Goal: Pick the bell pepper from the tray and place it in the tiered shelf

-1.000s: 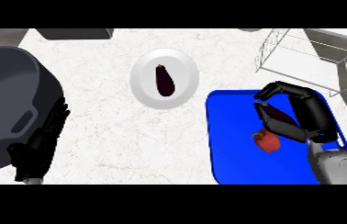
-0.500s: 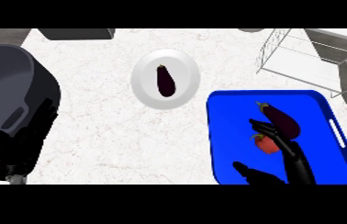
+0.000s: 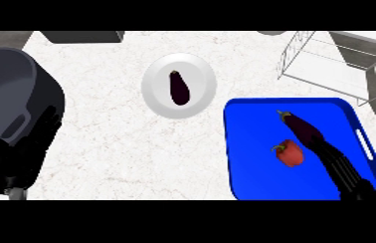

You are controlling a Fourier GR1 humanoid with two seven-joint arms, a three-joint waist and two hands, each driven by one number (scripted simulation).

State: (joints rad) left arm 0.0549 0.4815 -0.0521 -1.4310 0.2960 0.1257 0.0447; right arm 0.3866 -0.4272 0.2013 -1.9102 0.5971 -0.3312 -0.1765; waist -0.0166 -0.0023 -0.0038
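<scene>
1. Closest in, the right hand [image 3: 345, 170] comes up from the lower right corner over the blue tray [image 3: 249, 182]. Its fingers [image 3: 328, 153] look stretched out straight and aren't holding anything. They lie just right of the bell pepper [image 3: 290, 153] and don't seem to touch it.

2. The pepper sits loose on the tray, stem pointing up-left. I'd bring the hand over so the pepper ends up between thumb and fingers, then curl around its body, not the stem.

3. Heads up: an eggplant [image 3: 303, 129] lies on the tray just beyond the pepper, right along the fingers. Easy to nudge or grab by mistake, so I'd close from the pepper's side.

4. Further back there's a white plate [image 3: 158, 95] on the table [image 3: 110, 152] with another eggplant [image 3: 178, 87] on it. Ignore that.

5. Farthest, top right, is the wire tiered shelf [image 3: 323, 62]. Lift the pepper clear of the tray rim before heading there.

6. The left hand [image 3: 22, 160] is at the left edge; can't tell what its fingers are doing.
</scene>
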